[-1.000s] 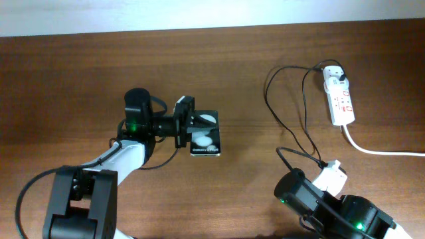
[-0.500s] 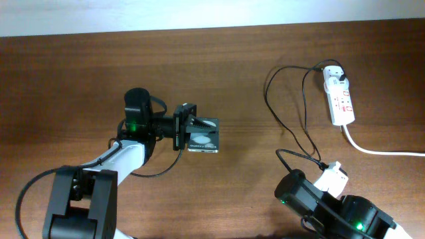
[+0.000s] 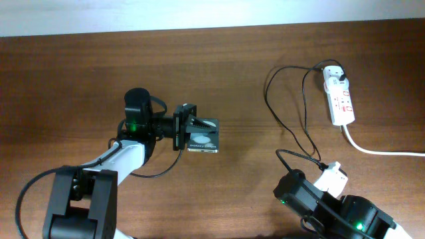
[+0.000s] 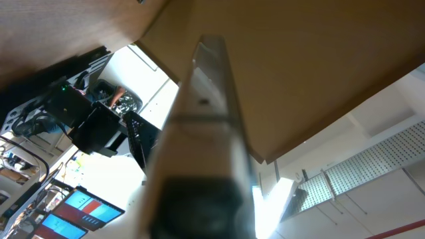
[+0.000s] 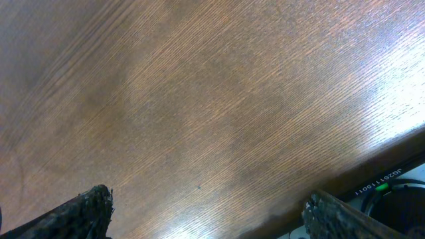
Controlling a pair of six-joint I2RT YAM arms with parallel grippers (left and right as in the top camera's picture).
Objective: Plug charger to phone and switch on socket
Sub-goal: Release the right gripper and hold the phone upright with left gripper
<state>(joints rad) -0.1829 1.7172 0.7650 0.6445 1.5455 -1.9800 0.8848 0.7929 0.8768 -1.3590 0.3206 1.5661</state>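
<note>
My left gripper [image 3: 192, 131] is shut on the black phone [image 3: 203, 137] and holds it at a slant in the air near the table's middle. In the left wrist view the phone [image 4: 202, 126] shows edge-on and blurred between the jaws. The white power strip [image 3: 340, 101] lies at the far right, with the charger's white adapter [image 3: 334, 74] in its top end. The black cable [image 3: 292, 113] loops down towards my right arm [image 3: 312, 199]; its tip is too small to make out. My right gripper [image 5: 212, 219] is open and empty over bare wood.
The strip's thick white cord [image 3: 378, 151] runs off the right edge. The table's front edge [image 5: 372, 169] shows in the right wrist view, close to the gripper. The cable loops lie between the phone and the strip.
The phone, which lay flat in the left gripper a second ago, has been tilted a little. The right arm has not moved.
</note>
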